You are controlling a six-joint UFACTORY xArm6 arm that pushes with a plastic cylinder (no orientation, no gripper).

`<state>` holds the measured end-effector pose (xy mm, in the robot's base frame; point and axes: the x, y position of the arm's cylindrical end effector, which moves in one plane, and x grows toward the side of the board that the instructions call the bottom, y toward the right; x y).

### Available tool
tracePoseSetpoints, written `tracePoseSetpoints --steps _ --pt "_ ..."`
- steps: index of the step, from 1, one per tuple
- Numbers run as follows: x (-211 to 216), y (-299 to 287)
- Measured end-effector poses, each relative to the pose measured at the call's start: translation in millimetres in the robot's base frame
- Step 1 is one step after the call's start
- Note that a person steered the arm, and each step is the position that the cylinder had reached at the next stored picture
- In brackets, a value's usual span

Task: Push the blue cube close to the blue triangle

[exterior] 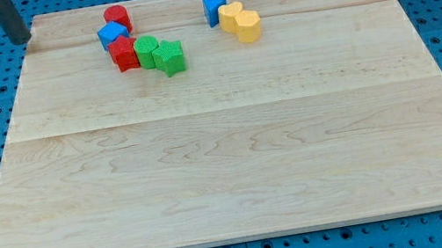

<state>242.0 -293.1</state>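
The blue cube [112, 34] sits near the board's top left, between a red cylinder [117, 17] above it and a red star-shaped block [124, 54] below it. The blue triangle [213, 8] stands to the right, near the top middle, touching a yellow block [231, 17]. My tip [20, 41] is at the board's top left corner, well to the left of the blue cube and apart from every block.
A green cylinder [146, 52] and a green star-shaped block [169, 57] lie right of the red star. A second yellow block [248, 26] touches the first. The wooden board [227, 159] lies on a blue pegboard.
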Motion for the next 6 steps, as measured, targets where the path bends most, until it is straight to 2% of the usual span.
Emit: tracePoseSetpoints --steps 2,4,5,6 --pt "13 -9" --pt "23 83" --pt "34 101" --pt "33 199"
